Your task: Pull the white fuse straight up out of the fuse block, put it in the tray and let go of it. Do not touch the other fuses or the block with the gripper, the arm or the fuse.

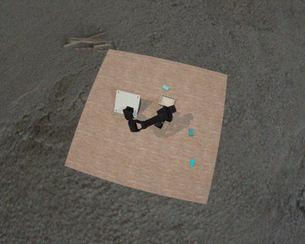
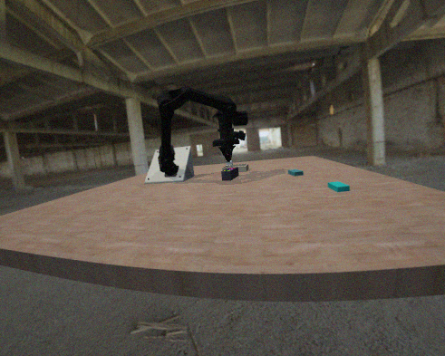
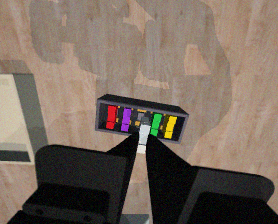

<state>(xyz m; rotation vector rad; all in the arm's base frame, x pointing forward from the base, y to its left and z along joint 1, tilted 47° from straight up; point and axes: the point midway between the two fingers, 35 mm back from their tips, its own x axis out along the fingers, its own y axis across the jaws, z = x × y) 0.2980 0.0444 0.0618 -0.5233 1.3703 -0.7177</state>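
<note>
My gripper (image 2: 229,160) (image 3: 142,137) is shut on the white fuse (image 3: 144,134). The fuse is upright and raised just above the dark fuse block (image 1: 159,125) (image 2: 229,175) (image 3: 184,129). An empty slot shows behind it in the wrist view. The red fuse (image 3: 111,117), purple fuse (image 3: 126,120), green fuse (image 3: 156,124) and yellow fuse (image 3: 170,127) sit in the block. The beige tray (image 1: 167,101) (image 2: 243,168) (image 3: 32,115) stands apart from the block, to the left in the wrist view. In the top view the arm hides the fingertips and the fuse.
A teal block (image 1: 166,87) lies beyond the tray. Two more, one teal block (image 1: 191,132) (image 2: 295,172) and another teal block (image 1: 192,162) (image 2: 338,187), lie to the right. A white slanted panel (image 1: 127,100) (image 2: 182,157) stands near the arm's base.
</note>
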